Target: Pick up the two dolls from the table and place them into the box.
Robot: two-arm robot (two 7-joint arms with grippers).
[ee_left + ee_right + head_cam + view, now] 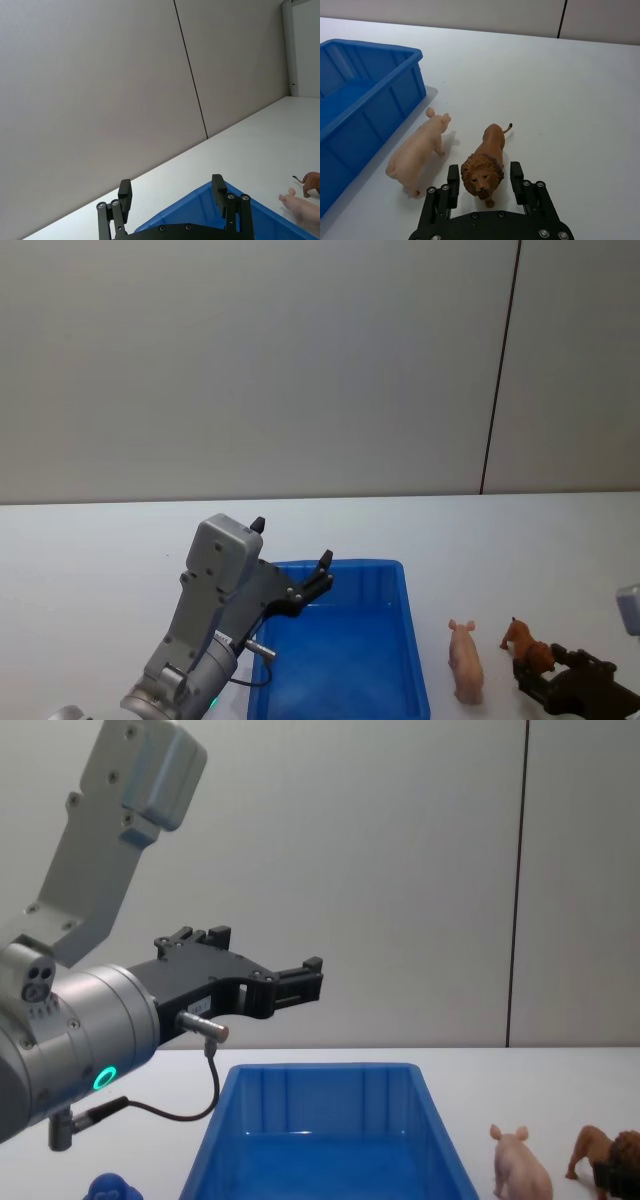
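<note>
The lion (490, 147), at 3 o'clock of the box (412, 640), is being flanked by the open right jaws; contact cannot be told. Left jaws are being held open, empty, over the box.

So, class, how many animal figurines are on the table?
2. The pig stands beside the blue box; the lion is beside it, between the open fingers of the right gripper. The left gripper hangs above the box. A cut-off blue thing is unclear.

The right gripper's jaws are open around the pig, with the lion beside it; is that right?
Not quite: the right gripper has its jaws open around the lion, with the pig beside it; the right wrist view shows this.
</note>
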